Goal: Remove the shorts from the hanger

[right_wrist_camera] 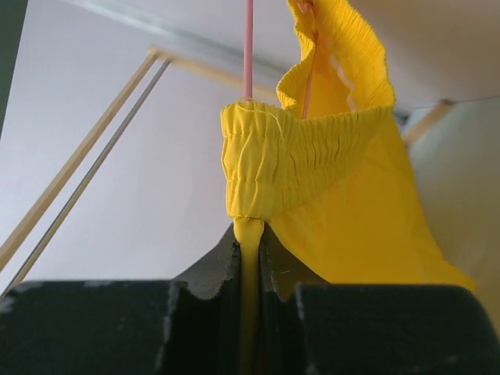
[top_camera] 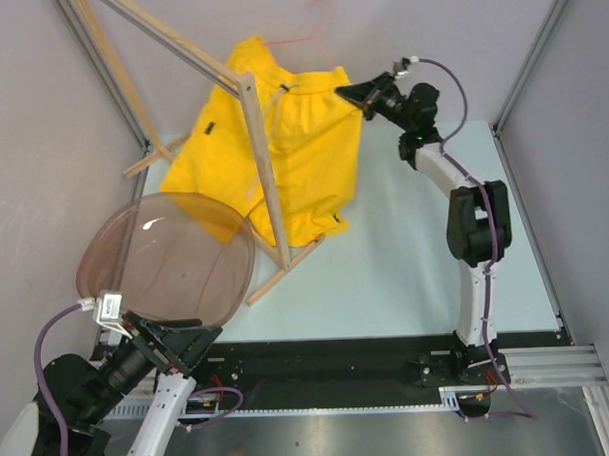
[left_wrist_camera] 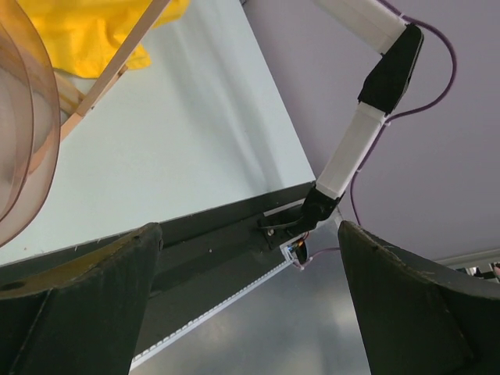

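**Waistband pinched by the right gripper, hanger hook lying beyond it**

The shorts [top_camera: 300, 163] are behind the sloping bar of a wooden rack [top_camera: 263, 149] at the far side of the counter [top_camera: 416, 264]. The waistband is turned toward the back wall and the legs trail toward the near left. The hanger [top_camera: 322, 22] is seen as a pink hook and sloping wires rising past the waistband at the far end. Its lower wire is hidden inside the fabric.

The right gripper [top_camera: 352, 90] is met at the right-hand edge of the waistband. In the right wrist view the right gripper [right_wrist_camera: 250, 234] is closed almost fully, with a thin fold of the shorts [right_wrist_camera: 312, 156] nipped between its jaws. The gathered elastic is bunched just above them. The hanger [right_wrist_camera: 248, 47] is seen there as a pink wire running straight away from the jaws, with a second strand passing inside the waist opening.

It is judged that the coming move turns on this line. The hanger lies farther out than the grasp, so the cloth would have to be drawn back along the wire, away from the hook.

The left gripper [top_camera: 174, 345] is parked at the near left corner beside a tinted dome [top_camera: 165, 258], well apart from the shorts. It is spread wide in the left wrist view [left_wrist_camera: 250, 226], and nothing is held.
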Robot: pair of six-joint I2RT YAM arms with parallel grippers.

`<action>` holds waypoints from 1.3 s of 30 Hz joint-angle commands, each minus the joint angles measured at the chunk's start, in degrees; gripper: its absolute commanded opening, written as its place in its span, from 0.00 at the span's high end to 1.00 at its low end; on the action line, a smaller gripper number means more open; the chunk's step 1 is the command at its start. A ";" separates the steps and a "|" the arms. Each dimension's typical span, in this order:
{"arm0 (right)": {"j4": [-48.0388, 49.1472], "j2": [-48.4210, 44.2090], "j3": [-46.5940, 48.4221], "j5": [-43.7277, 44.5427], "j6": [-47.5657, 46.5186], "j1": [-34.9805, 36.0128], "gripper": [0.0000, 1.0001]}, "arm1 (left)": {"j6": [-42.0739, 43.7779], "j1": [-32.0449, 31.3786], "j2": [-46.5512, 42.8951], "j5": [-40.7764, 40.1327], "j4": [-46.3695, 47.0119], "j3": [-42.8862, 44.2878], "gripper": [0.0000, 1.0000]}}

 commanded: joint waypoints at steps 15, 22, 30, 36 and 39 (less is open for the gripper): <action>-29.70 -32.39 -17.24 4.14 -51.22 -4.59 1.00 | -9.70 0.39 20.63 -6.95 34.07 -8.03 0.13; -35.34 -34.77 -19.97 28.74 -70.04 13.95 1.00 | -16.74 2.23 27.13 -12.41 41.90 -10.41 0.20; -31.48 -31.00 -21.29 40.00 -75.41 26.89 1.00 | -23.32 14.26 37.06 -0.21 51.28 -11.64 0.20; -29.98 -28.53 -21.46 41.16 -74.10 31.99 1.00 | -22.54 16.30 48.22 6.66 58.32 -7.69 0.30; -29.54 -27.65 -21.73 41.77 -73.57 33.39 1.00 | -22.54 16.30 52.00 6.93 61.76 -7.16 0.38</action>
